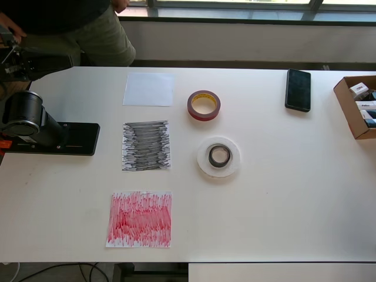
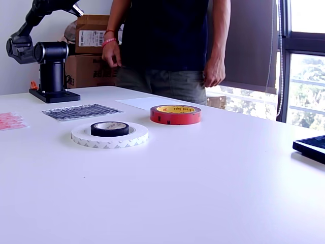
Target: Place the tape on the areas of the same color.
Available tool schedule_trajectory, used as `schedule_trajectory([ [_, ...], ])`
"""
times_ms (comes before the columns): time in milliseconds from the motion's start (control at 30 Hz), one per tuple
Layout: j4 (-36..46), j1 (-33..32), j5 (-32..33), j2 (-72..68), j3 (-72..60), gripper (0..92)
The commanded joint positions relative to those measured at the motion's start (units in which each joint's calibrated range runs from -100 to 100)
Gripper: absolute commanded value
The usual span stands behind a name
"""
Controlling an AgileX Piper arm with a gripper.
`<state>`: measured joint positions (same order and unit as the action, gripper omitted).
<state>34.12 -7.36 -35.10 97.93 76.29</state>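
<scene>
black phone (image 1: 298, 90), cardboard box (image 1: 348, 108), person (image 2: 167, 46)

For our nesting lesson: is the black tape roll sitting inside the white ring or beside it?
Inside. The black roll lies flat in the hole of the white ring, whose band surrounds it in both views.

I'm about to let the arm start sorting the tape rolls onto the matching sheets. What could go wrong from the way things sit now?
1. The black roll sits inside the white ring, so grasping one may drag or lift the other.
2. The white ring is low and flat on a white table, likely hard to grip or even spot.
3. The paper sheets, such as the red-scribbled sheet, look loose; setting down or sliding a roll could shift them.
</scene>
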Motion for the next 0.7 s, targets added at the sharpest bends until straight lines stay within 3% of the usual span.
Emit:
schedule_trajectory([
  [0, 0.5, -0.9, 1.1, -7.3, -4.5, 7.7],
  [367, 0.6, 1.7, 6.3, -39.1, -24.8, 7.7],
  [667, 0.6, 3.1, 8.4, -48.2, -27.6, 7.7],
])
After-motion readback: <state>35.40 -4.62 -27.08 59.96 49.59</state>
